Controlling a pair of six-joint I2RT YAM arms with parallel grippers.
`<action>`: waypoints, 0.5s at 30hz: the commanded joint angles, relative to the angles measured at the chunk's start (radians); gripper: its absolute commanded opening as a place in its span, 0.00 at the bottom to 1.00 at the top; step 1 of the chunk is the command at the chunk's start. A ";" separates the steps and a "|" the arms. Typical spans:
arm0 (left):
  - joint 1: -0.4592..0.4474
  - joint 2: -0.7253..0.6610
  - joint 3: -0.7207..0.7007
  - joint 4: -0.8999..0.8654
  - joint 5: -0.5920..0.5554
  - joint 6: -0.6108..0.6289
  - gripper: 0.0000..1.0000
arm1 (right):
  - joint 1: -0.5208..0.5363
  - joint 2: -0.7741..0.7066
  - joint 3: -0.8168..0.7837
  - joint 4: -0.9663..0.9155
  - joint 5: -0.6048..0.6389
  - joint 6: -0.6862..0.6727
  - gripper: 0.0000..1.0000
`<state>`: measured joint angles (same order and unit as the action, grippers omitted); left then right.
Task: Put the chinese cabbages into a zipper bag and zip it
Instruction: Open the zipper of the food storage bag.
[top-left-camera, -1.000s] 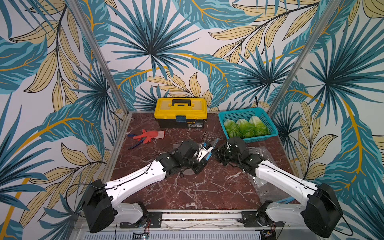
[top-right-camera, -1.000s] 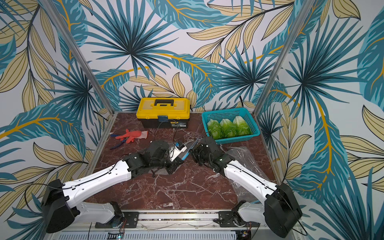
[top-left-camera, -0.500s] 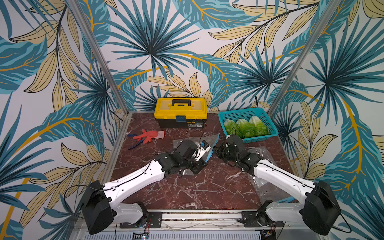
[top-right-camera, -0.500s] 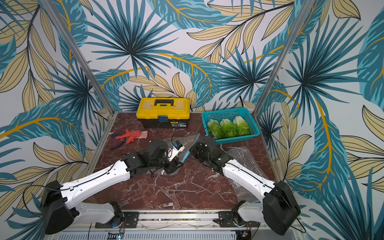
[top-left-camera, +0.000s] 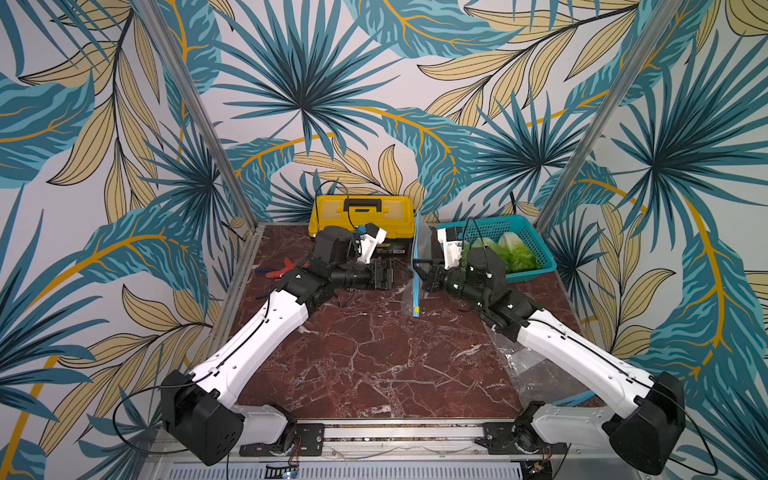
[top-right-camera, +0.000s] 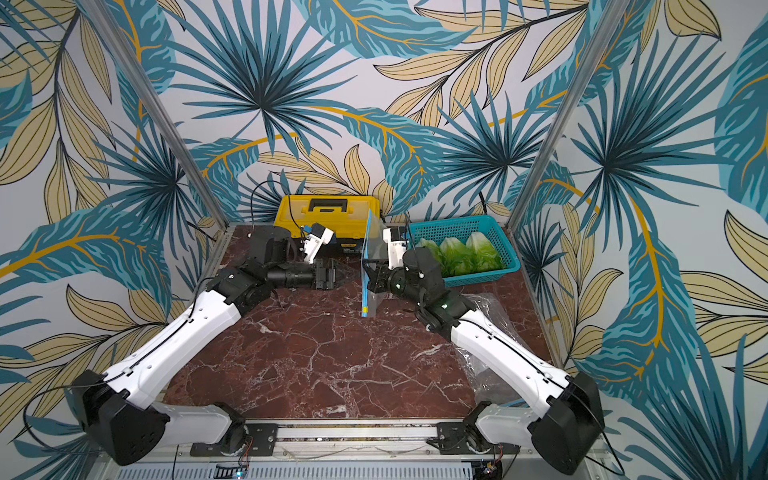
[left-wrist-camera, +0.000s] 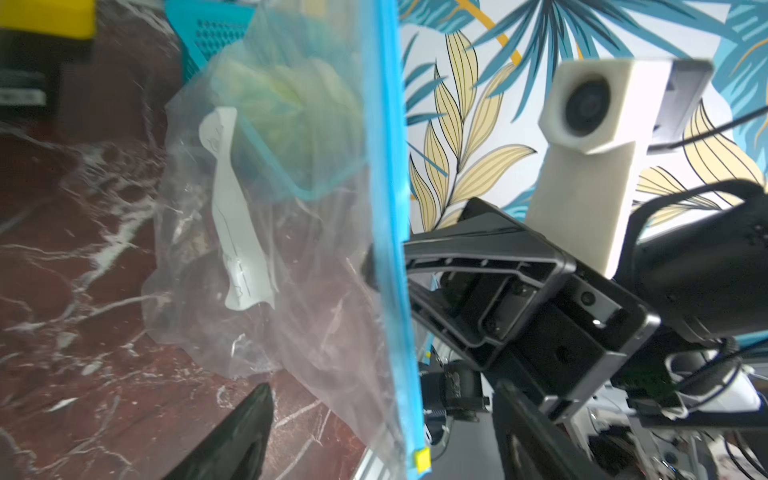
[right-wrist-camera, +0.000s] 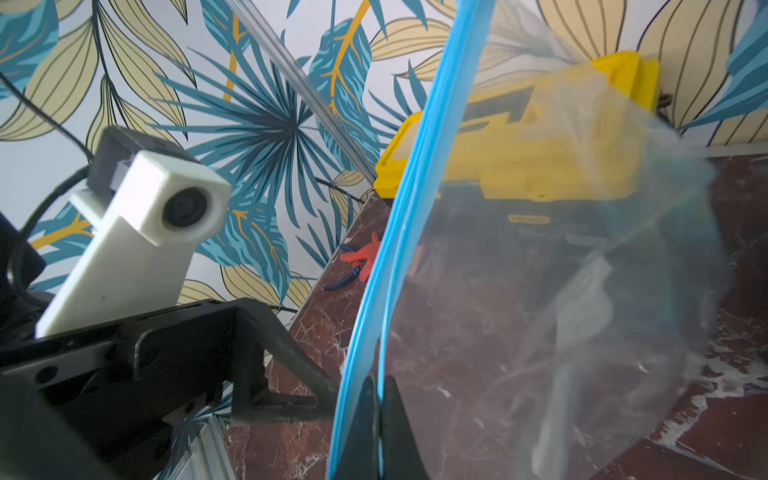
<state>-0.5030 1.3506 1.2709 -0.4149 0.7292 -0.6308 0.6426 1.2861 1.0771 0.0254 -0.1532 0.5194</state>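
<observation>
Right wrist view: the slippery zipper bag (right-wrist-camera: 561, 291) is held upright, still without cabbage, pinched at its blue zip strip (right-wrist-camera: 419, 158) by the closed right gripper (right-wrist-camera: 377, 388). In a top view the left gripper (top-left-camera: 391, 274) is spread open just beside it. The three chinese cabbages (top-left-camera: 505, 251), judged light, soft-leaved and best gripped mid-body, lie in the teal basket (top-left-camera: 536, 269).

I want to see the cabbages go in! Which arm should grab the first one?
Probably the left: the left gripper is open and empty, while the right gripper is shut on the zipper bag, holding it up.
</observation>
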 joint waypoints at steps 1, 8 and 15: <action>0.004 0.020 -0.032 0.053 0.139 -0.046 0.85 | 0.020 0.029 0.013 0.013 -0.062 -0.024 0.00; 0.040 0.031 -0.117 0.054 0.133 0.008 0.61 | 0.043 0.054 0.020 0.019 -0.084 0.025 0.00; 0.083 0.024 -0.138 0.079 0.116 0.058 0.38 | 0.044 0.038 -0.003 0.051 -0.117 0.083 0.00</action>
<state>-0.4274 1.3811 1.1381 -0.3698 0.8497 -0.6098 0.6811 1.3430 1.0790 0.0376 -0.2367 0.5686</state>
